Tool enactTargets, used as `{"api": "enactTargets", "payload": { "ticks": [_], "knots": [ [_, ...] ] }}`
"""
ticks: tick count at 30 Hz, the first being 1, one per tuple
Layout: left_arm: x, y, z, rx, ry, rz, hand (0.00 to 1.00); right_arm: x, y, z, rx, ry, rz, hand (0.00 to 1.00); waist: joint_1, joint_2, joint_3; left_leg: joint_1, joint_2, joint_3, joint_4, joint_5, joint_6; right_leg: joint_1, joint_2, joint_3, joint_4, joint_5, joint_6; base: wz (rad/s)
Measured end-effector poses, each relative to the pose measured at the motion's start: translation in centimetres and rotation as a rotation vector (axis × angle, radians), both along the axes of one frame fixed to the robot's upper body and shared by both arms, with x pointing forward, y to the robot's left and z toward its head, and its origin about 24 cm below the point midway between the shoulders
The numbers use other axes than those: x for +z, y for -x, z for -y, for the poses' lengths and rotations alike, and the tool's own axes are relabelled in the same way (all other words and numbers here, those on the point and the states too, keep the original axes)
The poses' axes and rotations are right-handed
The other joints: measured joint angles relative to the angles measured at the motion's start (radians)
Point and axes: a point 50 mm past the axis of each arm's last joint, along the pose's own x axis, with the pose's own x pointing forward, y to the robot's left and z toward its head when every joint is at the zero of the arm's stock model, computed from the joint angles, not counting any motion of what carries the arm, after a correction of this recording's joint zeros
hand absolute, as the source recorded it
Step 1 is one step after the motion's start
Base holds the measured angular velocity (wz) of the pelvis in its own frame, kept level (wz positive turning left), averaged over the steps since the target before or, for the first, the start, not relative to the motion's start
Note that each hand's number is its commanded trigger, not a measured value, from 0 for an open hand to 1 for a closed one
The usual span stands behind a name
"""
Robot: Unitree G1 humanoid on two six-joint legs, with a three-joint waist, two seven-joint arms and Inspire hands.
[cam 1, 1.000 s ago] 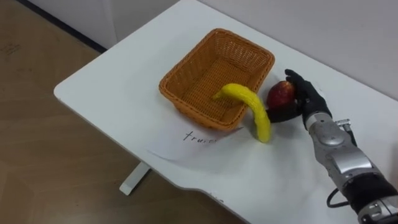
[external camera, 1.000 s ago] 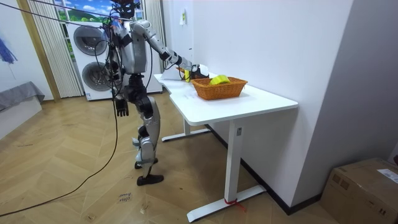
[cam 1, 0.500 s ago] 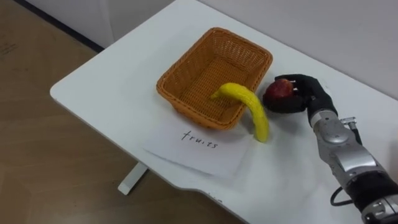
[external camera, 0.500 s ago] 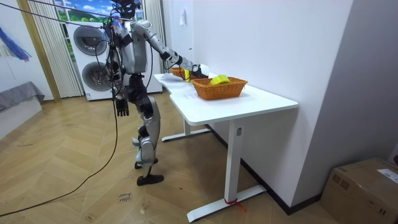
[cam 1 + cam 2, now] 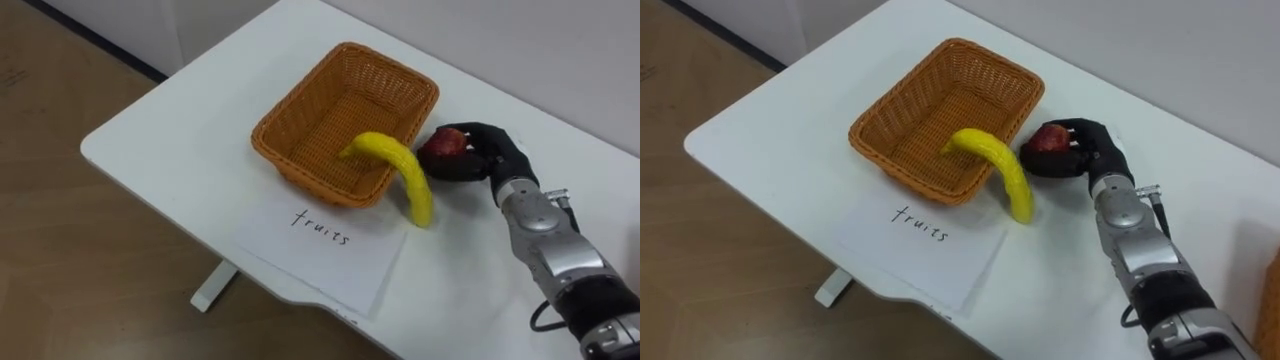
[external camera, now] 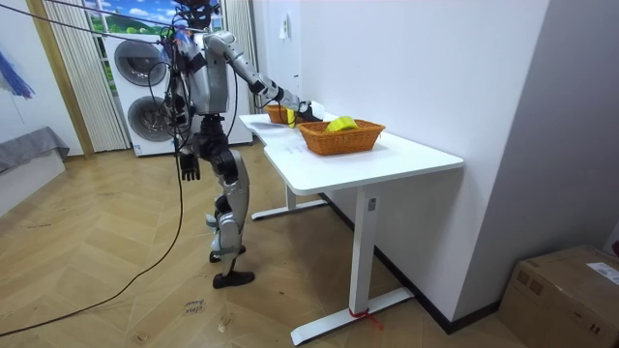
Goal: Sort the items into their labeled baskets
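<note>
A red apple [image 5: 443,143] sits just right of the wicker basket [image 5: 300,118] on the white table [image 5: 190,120]. My right hand [image 5: 488,155] is closing on the apple, with fingers over its top and the thumb below. I cannot tell whether the apple still touches the table. A yellow banana [image 5: 405,175] hangs over the basket's near right rim, its tip down on the table. In the right eye view the apple [image 5: 1044,137] and right hand [image 5: 1090,152] stand the same way. My left hand [image 6: 189,167] hangs by my side in the room view.
A white sheet with handwriting [image 5: 320,245] lies in front of the basket, near the table's front edge. A second wicker basket [image 6: 278,114] stands further along the table. I stand at the table's long front side at the room view's left, washing machines [image 6: 145,92] behind me.
My right hand's fingers, straight behind the apple a second ago, have curled round it. The banana and the basket have not moved.
</note>
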Motion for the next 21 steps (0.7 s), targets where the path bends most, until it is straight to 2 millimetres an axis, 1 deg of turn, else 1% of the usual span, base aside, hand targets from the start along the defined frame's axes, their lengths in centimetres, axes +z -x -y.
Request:
{"api": "enactTargets", "payload": {
  "ticks": [5, 8, 9, 11, 12, 13, 15, 16, 17, 18, 19, 20, 21],
  "knots": [
    [0.0, 0.2, -0.1, 0.001, -0.003, -0.003, 0.00, -0.1, 0.0, -0.1, 0.021, 0.001, -0.009, 1.00, -0.006, 0.002, 0.0007, 0.026, 0.002, 0.012, -0.014, 0.000, 0.000, 0.013, -0.002, 0.007, 0.000, 0.000, 0.000, -0.08],
    [0.0, 0.2, -0.1, 0.004, -0.004, -0.003, 0.00, 0.2, 0.0, -0.4, 0.044, 0.022, -0.004, 1.00, -0.021, 0.002, -0.0008, 0.030, 0.002, 0.014, -0.019, 0.000, 0.000, 0.014, -0.003, 0.012, 0.000, 0.000, 0.000, -0.01],
    [0.1, 0.3, -0.1, 0.006, -0.004, -0.004, 0.00, 0.5, -0.1, -0.5, 0.054, 0.025, 0.003, 1.00, -0.032, 0.004, -0.0017, 0.031, 0.001, 0.014, -0.019, 0.000, 0.001, 0.015, -0.003, 0.013, -0.001, 0.000, 0.000, 0.00],
    [0.1, 0.4, -0.2, 0.012, -0.005, -0.004, 0.00, 1.0, -0.2, -0.7, 0.062, 0.017, 0.022, 1.00, -0.042, 0.006, -0.0045, 0.035, 0.001, 0.017, -0.021, 0.000, 0.001, 0.017, -0.004, 0.015, 0.000, 0.000, 0.000, -0.03],
    [0.1, 0.5, -0.2, 0.021, -0.004, -0.004, 0.00, 1.3, -0.3, -0.8, 0.066, 0.010, 0.036, 1.00, -0.053, 0.008, -0.0062, 0.042, 0.001, 0.020, -0.025, 0.001, 0.001, 0.021, -0.004, 0.019, 0.000, 0.000, 0.000, -0.10],
    [0.1, 0.8, -0.2, 0.024, -0.003, -0.011, 0.00, 1.5, -0.3, -0.9, 0.073, 0.012, 0.046, 1.00, -0.058, 0.014, -0.0078, 0.056, 0.001, 0.024, -0.028, 0.000, 0.002, 0.031, -0.004, 0.026, -0.002, 0.000, 0.000, -0.10],
    [0.1, 1.0, -0.2, 0.028, -0.003, -0.020, 0.00, 1.5, 0.1, -0.8, 0.074, 0.022, 0.060, 1.00, -0.067, 0.023, -0.0126, 0.078, 0.001, 0.025, -0.038, 0.000, 0.002, 0.048, -0.005, 0.031, -0.002, 0.000, 0.001, -0.06],
    [0.1, 1.2, -0.2, 0.030, -0.003, -0.025, 0.00, 1.5, 0.3, -0.8, 0.077, 0.030, 0.067, 1.00, -0.077, 0.029, -0.0189, 0.087, 0.000, 0.026, -0.044, 0.000, 0.002, 0.054, -0.005, 0.038, -0.002, 0.000, 0.001, 0.00],
    [0.0, 1.3, -0.1, 0.031, -0.002, -0.026, 0.00, 1.6, 0.4, -0.8, 0.079, 0.033, 0.073, 1.00, -0.081, 0.032, -0.0204, 0.091, 0.000, 0.026, -0.044, 0.000, 0.002, 0.057, -0.004, 0.040, -0.002, -0.001, 0.002, -0.08],
    [0.0, 1.5, 0.0, 0.032, 0.000, -0.029, 0.00, 1.8, 0.5, -0.8, 0.082, 0.040, 0.084, 1.00, -0.087, 0.039, -0.0209, 0.101, 0.001, 0.032, -0.049, 0.000, 0.002, 0.063, -0.005, 0.044, -0.002, -0.001, 0.002, -0.16],
    [0.0, 1.7, 0.0, 0.034, 0.001, -0.031, 0.00, 1.9, 0.6, -0.6, 0.078, 0.044, 0.094, 1.00, -0.090, 0.046, -0.0253, 0.107, 0.002, 0.040, -0.053, 0.001, 0.002, 0.066, -0.005, 0.048, -0.002, -0.001, 0.003, -0.18],
    [0.1, 1.8, 0.0, 0.036, 0.000, -0.030, 0.00, 2.0, 0.7, -0.6, 0.074, 0.042, 0.098, 1.00, -0.093, 0.048, -0.0269, 0.111, 0.002, 0.042, -0.058, 0.003, 0.002, 0.067, -0.005, 0.050, -0.002, -0.001, 0.003, -0.17],
    [0.1, 1.9, -0.1, 0.043, -0.004, -0.028, 0.00, 2.1, 0.7, -0.5, 0.070, 0.043, 0.103, 1.00, -0.104, 0.050, -0.0281, 0.120, 0.001, 0.045, -0.068, 0.007, 0.002, 0.071, -0.007, 0.058, -0.002, -0.001, 0.003, -0.07]
  ]
}}
